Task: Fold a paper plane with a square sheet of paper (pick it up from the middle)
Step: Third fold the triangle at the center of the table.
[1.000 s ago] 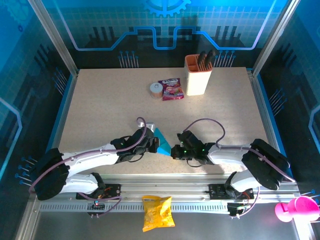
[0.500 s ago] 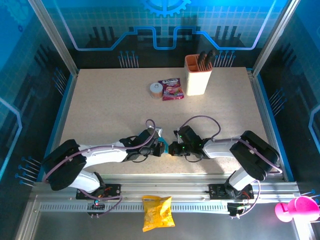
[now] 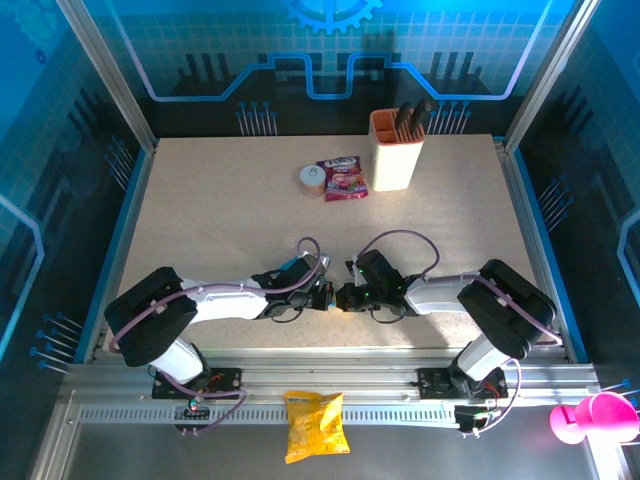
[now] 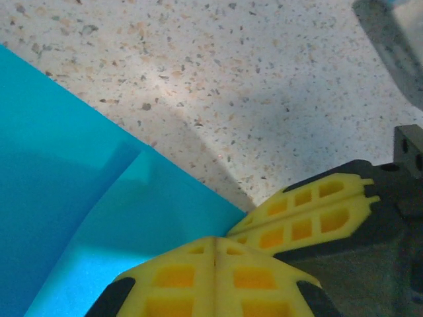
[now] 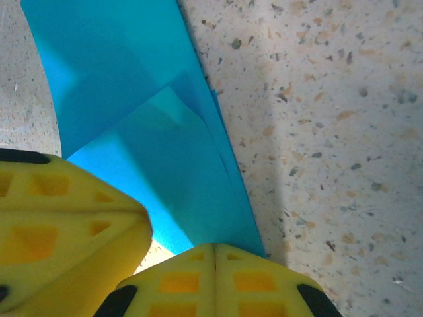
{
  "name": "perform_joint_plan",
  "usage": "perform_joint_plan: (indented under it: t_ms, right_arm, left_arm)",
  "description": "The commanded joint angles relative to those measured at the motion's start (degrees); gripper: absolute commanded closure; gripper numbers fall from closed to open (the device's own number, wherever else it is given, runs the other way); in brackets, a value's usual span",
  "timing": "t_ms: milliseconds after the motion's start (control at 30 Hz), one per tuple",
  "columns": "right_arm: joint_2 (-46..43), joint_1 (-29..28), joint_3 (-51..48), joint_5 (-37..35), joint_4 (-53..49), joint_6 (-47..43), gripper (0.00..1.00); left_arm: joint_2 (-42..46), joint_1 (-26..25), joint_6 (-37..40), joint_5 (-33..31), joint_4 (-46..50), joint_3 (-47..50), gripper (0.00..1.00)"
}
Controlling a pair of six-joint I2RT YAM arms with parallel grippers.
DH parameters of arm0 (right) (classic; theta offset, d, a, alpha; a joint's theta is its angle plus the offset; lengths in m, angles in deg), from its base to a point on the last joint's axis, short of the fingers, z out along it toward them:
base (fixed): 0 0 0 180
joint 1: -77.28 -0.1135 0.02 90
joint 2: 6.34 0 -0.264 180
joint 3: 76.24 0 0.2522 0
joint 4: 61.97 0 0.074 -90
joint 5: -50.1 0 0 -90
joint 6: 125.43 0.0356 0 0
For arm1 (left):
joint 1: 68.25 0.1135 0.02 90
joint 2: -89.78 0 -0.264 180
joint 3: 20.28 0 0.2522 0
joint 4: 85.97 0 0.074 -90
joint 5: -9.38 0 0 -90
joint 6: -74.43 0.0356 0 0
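Note:
The square sheet of paper [image 4: 79, 218] is cyan-blue, folded into overlapping layers, and lies flat on the speckled table. In the left wrist view my left gripper [image 4: 215, 242] is shut, its yellow tips resting on the paper's edge. The right gripper [image 4: 305, 215] touches it from the right. Seen from the right wrist, the paper [image 5: 165, 152] is a long pointed strip running under my shut right gripper [image 5: 215, 249], with the left gripper [image 5: 131, 218] beside it. From above, the left gripper [image 3: 325, 295] and right gripper [image 3: 346, 297] meet tip to tip and hide most of the paper.
An orange-rimmed holder [image 3: 397, 152] with dark handles stands at the back. A red-purple snack packet [image 3: 343, 178] and a small round roll [image 3: 312, 180] lie beside it. A yellow crisp bag [image 3: 315, 425] rests on the front rail, and a pink object [image 3: 592, 417] is at the lower right.
The left arm has reached further right and both grippers have come together low on the table. The blue triangle that showed between them is now covered by their tips.

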Motion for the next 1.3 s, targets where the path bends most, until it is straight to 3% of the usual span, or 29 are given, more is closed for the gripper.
perform_joint_plan:
  t_ms: [0,367,900,1100,1267]
  right_arm:
    - [2.51,0.59,-0.46,-1.27,-5.70,-0.29,1.00]
    - [4.68,0.35,-0.02,-3.87,-10.72,1.37,1.00]
    - [4.58,0.42,-0.30,-6.23,-14.86,1.16,1.00]
    - [4.51,1.21,2.19,-5.97,-17.85,-3.21,1.00]
    - [4.35,2.26,5.14,-6.13,-20.88,-10.69,1.00]
  left_arm:
    - [-1.61,0.55,-2.38,-0.17,-1.60,1.40,1.00]
    - [-1.20,0.57,-5.74,-0.89,-2.97,8.03,1.00]
    - [7.96,1.69,-14.93,-12.65,3.96,18.47,1.00]
    - [10.33,5.55,-20.19,-13.39,9.52,20.62,1.00]
    - [16.95,6.12,-18.92,-13.35,14.70,18.12,1.00]
